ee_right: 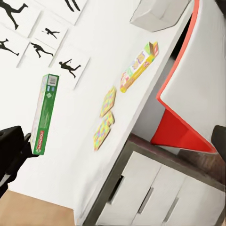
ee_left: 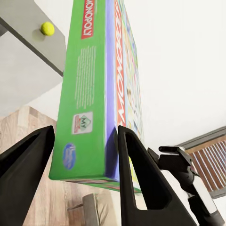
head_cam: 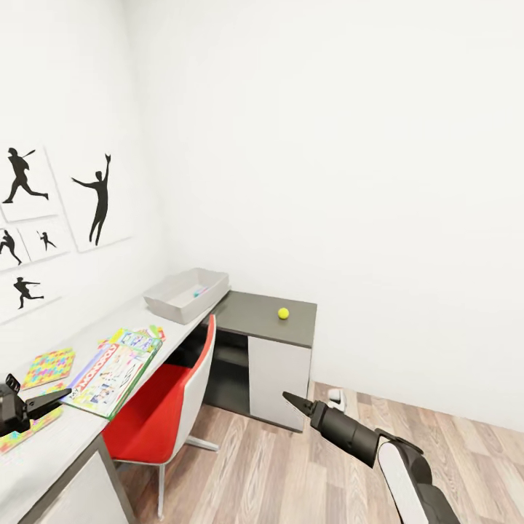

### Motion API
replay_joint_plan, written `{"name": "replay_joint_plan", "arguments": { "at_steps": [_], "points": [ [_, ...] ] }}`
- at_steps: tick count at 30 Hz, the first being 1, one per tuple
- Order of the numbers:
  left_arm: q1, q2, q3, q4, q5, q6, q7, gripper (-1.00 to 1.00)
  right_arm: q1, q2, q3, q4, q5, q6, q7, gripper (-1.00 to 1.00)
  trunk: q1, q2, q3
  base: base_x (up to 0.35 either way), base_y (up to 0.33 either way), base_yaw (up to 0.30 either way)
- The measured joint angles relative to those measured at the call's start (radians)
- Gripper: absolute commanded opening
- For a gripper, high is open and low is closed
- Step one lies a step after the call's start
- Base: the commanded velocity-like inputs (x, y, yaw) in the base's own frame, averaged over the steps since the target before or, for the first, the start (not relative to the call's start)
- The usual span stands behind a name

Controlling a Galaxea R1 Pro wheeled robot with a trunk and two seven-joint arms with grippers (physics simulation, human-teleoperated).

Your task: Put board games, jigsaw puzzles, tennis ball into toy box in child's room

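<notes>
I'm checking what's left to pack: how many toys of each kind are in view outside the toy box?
Board games: 2, the Monopoly box in the left gripper and a second box on the table
Jigsaw puzzles: 2
Tennis ball: 1
Total: 5

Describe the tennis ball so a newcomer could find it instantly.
Start at the long white table along the picture wall, then follow it to its lower dark-grey-topped section in the corner. The tennis ball sits alone there: small, round, plain yellow-green, unlike the flat printed toys on the white top.
</notes>
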Motion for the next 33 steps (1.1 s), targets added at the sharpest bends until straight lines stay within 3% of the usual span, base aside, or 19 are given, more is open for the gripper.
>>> {"name": "replay_joint_plan", "arguments": {
  "at_steps": [5, 13, 24, 33],
  "points": [
    [0.0, 0.001, -0.002, 0.0, -0.001, 0.0, 0.0, -1.0, 0.0, -0.001, -0.001, 0.001, 0.003, -0.012, -0.001, 1.0, 0.0, 0.0, 0.0, 0.277, 0.0, 0.0],
    [0.0, 0.005, -0.008, -0.002, -0.002, 0.0, 0.0, -1.0, 0.003, -0.025, -0.022, 0.003, 0.003, -0.011, 0.002, 1.0, 0.0, 0.0, 0.0, 0.291, 0.0, 0.0],
    [0.0, 0.005, -0.009, -0.003, -0.003, 0.001, 0.0, -1.0, 0.003, -0.027, -0.023, 0.002, 0.003, -0.004, 0.003, 1.0, 0.0, 0.0, 0.001, 0.321, 0.0, -0.012],
    [0.0, 0.005, -0.009, -0.003, -0.003, 0.001, 0.0, -1.0, 0.003, -0.027, -0.023, 0.002, 0.003, 0.001, 0.002, 1.0, 0.0, -0.001, 0.009, 0.326, 0.0, -0.159]
  ]
}}
